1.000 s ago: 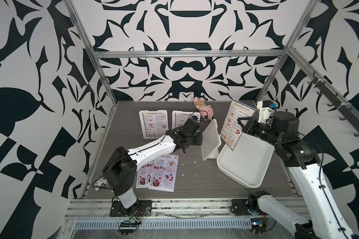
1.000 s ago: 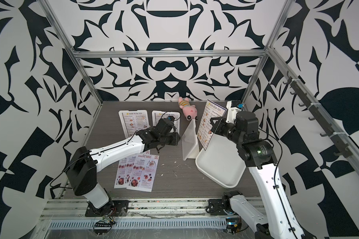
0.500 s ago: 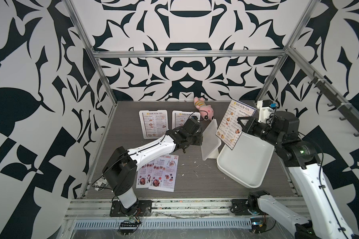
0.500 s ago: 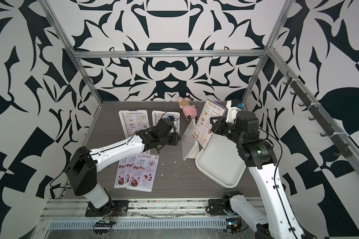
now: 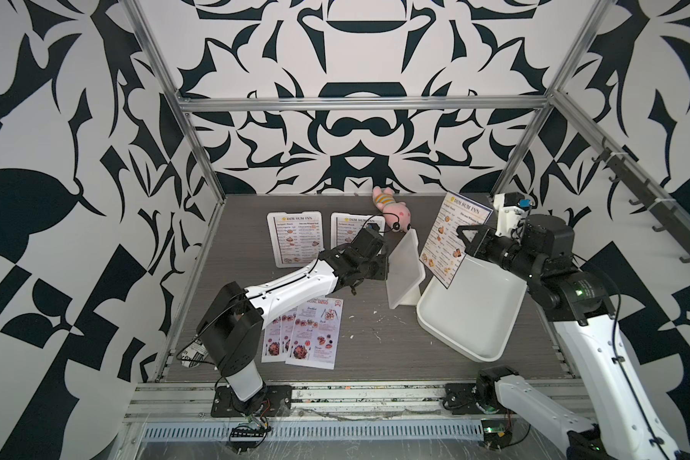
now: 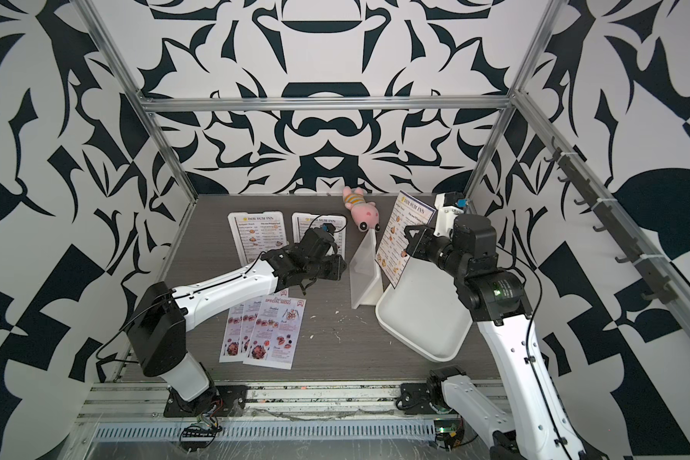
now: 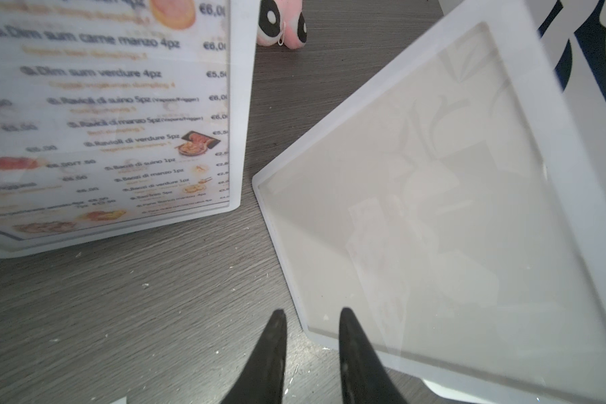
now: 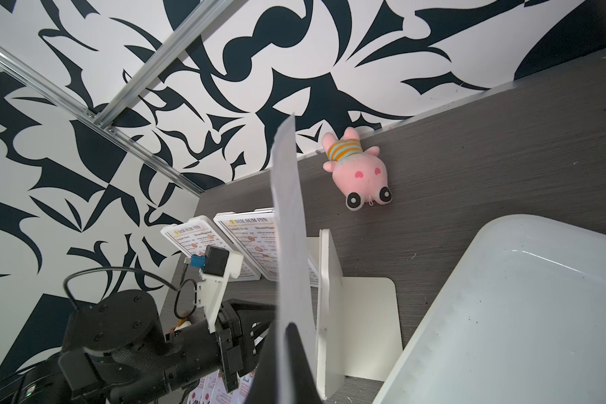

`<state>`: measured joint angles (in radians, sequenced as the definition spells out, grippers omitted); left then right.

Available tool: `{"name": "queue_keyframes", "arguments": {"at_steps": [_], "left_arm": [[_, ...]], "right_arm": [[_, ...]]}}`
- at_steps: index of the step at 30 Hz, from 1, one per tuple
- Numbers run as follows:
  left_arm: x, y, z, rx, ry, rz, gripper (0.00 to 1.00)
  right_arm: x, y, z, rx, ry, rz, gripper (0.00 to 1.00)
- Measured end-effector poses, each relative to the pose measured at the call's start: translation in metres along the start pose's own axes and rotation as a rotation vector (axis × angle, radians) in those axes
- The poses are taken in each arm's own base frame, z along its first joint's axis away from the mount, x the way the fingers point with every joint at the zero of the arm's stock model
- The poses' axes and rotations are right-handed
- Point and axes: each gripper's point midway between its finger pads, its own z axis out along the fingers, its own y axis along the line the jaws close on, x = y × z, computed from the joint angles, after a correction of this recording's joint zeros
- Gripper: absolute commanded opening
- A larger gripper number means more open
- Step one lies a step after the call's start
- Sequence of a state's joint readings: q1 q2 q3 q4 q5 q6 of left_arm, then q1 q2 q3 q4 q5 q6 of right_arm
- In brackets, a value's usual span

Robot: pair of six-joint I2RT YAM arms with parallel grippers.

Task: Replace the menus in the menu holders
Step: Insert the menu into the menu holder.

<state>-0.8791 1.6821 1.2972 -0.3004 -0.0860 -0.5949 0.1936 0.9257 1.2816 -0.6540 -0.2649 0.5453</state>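
White plastic with nothing behind it: the empty holder [image 5: 405, 267] stands near mid-table with no sheet in its window, and the left wrist view confirms this. You have the DIM SUM INN sheet [image 5: 453, 239] pinched tight at its edge in the right gripper [image 5: 463, 242]. It is held upright in the air, just beside that holder and over the near rim of the tray [image 5: 475, 318], and it appears clear of both.

Change noted: within the last second the sheet has turned to show more of its printed face in both top views, its lower edge swinging toward the holder. Over the latter half of that second it has barely moved. I read this as the removal being complete, with the sheet now awaiting disposal.

The left gripper [image 7: 310, 332] stands narrow, with the holder's lower corner between its tips. Whether the tips bear on the plastic cannot be told.

Outstanding: the filled holders [image 5: 293, 239] at the back carry DIM SUM INN sheets. The SPECIAL MENU sheets [image 5: 311, 334] lie fanned flat at the front left. One of three removals looks done, and no insertion has been made yet. Set the old sheet down well apart from the pink stack before you fetch a replacement. Thin paper is likely to flex at the slot.
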Motion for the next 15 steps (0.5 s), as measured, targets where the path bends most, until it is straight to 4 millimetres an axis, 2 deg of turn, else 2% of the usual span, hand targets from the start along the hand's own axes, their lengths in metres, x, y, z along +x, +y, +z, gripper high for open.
{"name": "queue_keyframes", "arguments": {"at_steps": [15], "left_arm": [[0.0003, 0.0002, 0.0000, -0.001, 0.001, 0.000, 0.29]], "right_arm": [[0.0014, -0.0004, -0.0008, -0.001, 0.000, -0.005, 0.00]]}}
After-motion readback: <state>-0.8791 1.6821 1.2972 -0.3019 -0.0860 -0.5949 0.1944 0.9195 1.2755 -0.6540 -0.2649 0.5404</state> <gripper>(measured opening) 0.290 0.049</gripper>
